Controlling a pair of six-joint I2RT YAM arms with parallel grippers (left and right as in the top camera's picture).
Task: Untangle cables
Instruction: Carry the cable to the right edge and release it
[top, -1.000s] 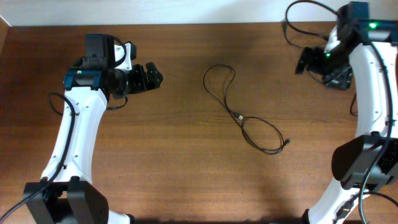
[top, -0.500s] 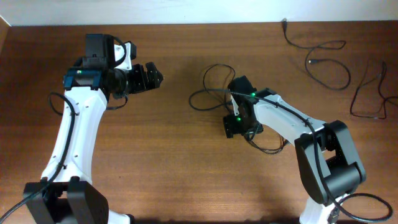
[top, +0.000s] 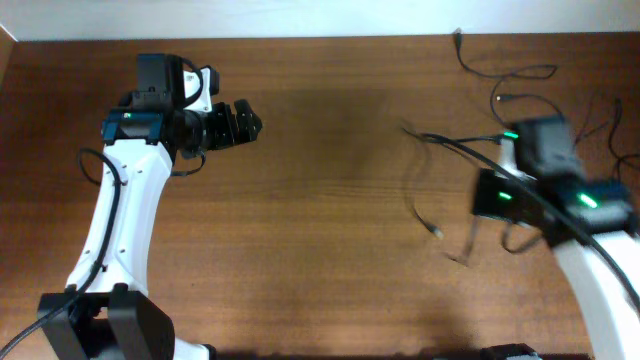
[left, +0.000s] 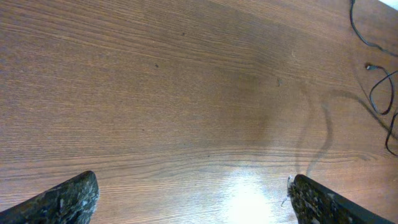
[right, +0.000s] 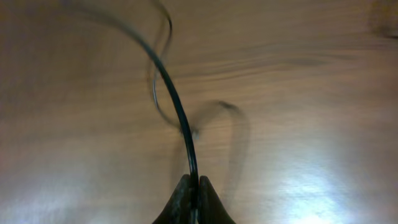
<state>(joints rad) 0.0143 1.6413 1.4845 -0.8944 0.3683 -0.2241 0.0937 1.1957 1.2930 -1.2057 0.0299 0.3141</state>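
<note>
One thin black cable (top: 440, 140) is lifted off the table at the right, blurred, and its plug end (top: 436, 232) dangles toward the middle. My right gripper (right: 194, 196) is shut on this cable (right: 176, 106), which arcs up and away from the closed fingertips. In the overhead view the right gripper (top: 498, 196) is blurred at the right of the table. Two more cables (top: 530, 72) lie loose at the back right. My left gripper (top: 246, 122) stands open at the upper left, far from every cable, with only bare wood between its fingers (left: 68, 199).
The wooden table's (top: 320, 250) back edge meets a pale wall. The loose cables (left: 357, 31) show at the top right of the left wrist view. The right arm (top: 590, 260) partly covers the cables near the right edge.
The right gripper has shut on a cable from the tangle at the table's middle and swung right, dragging the cable up and along. The left arm has not moved.
</note>
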